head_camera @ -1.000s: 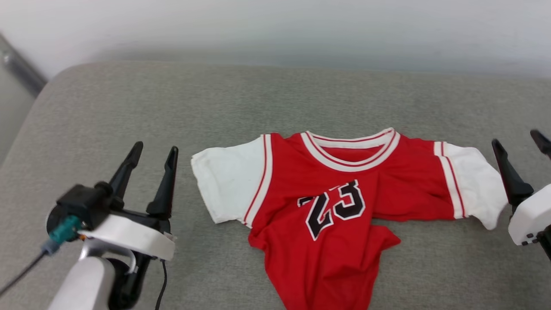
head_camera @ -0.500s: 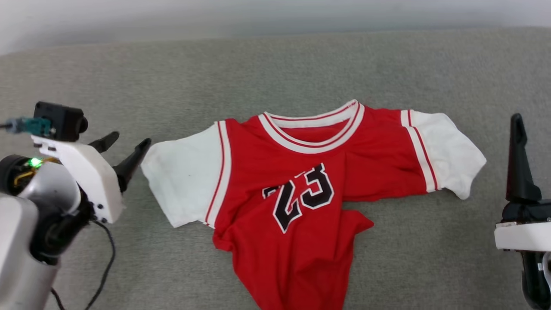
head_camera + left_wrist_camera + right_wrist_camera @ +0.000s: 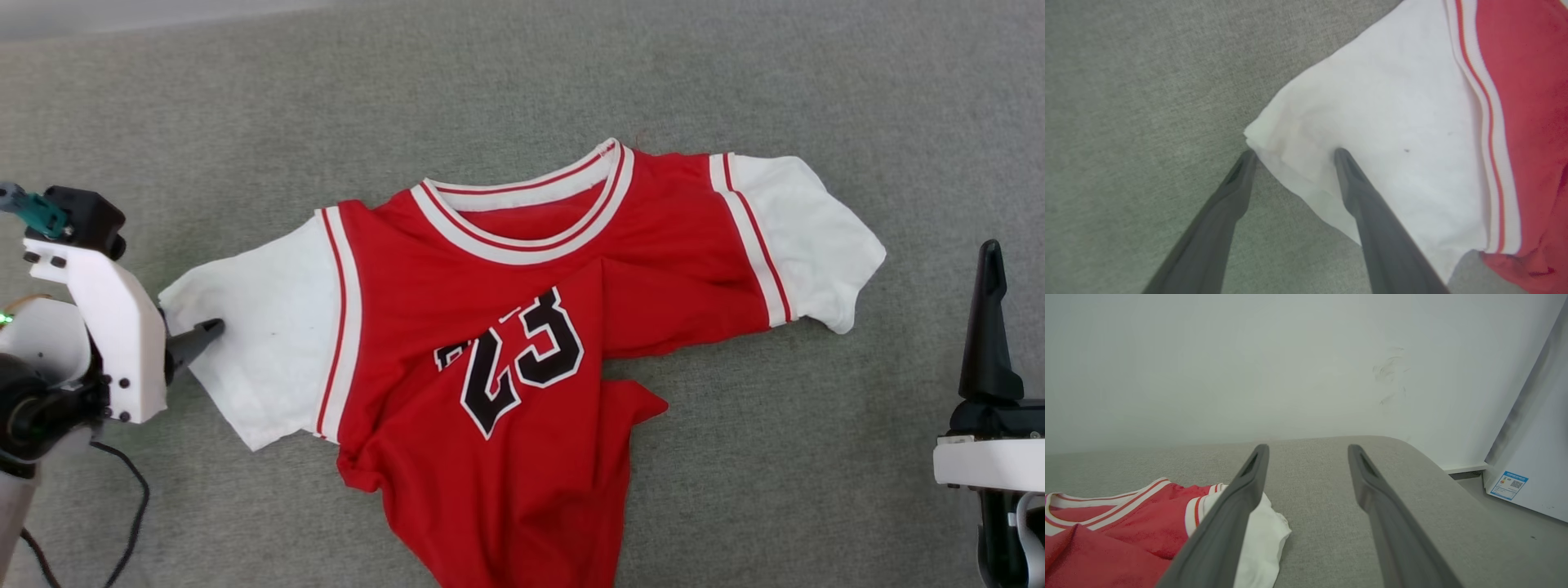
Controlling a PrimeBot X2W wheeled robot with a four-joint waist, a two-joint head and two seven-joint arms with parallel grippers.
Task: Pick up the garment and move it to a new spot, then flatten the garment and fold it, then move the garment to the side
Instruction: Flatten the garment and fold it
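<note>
Straddling one white sleeve corner of the garment (image 3: 392, 269) with the left gripper (image 3: 1292, 153), jaws spread, nothing pinched. Holding the right gripper (image 3: 1307, 448) apart from the other sleeve, jaws spread and empty. Finding the garment lying rumpled, 23 facing up, lower half twisted, on the grey cushion (image 3: 816, 490).

Bright, even, soft light throughout (faint shadows only), wrist views slightly blurred.
</note>
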